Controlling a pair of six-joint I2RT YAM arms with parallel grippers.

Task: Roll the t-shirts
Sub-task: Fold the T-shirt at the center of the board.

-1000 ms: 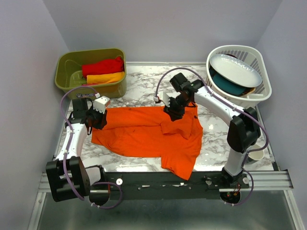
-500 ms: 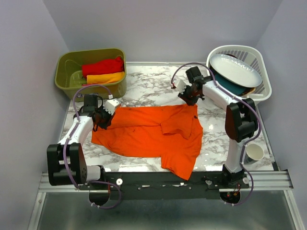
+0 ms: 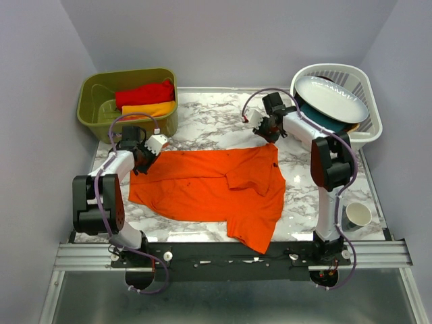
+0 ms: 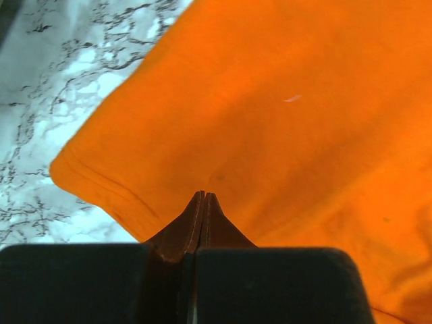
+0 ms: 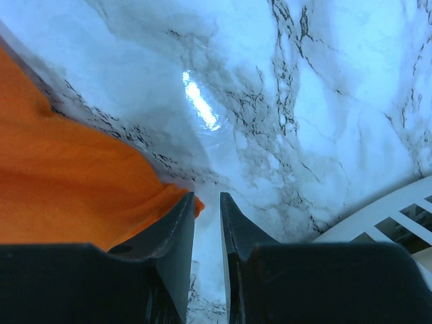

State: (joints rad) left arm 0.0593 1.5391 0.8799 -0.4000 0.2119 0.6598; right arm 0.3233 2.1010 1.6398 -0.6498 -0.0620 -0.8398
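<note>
- Orange t-shirt lies spread flat on the middle of the marble table. One sleeve points toward the table's near edge, and a fold lies across the shirt's right half.
- Left gripper is low over the table's left side, at the shirt's far-left corner. In the left wrist view its jaws are pressed together, tips down on the orange cloth just inside the hem. I cannot tell whether any cloth is pinched between them.
- Right gripper is toward the table's far-right side, at the shirt's far-right corner. Its jaws stand a narrow slit apart, with bare marble showing through the gap. The tip of the cloth corner pokes past one finger into the gap, and nothing is held.
- Green bin sits at the table's far-left corner with a red t-shirt and a yellow-orange t-shirt side by side inside it.
- White basket sits at the table's far-right corner, holding a tilted white plate over a teal item.
- Paper cup stands upright near the table's near-right corner.
</note>
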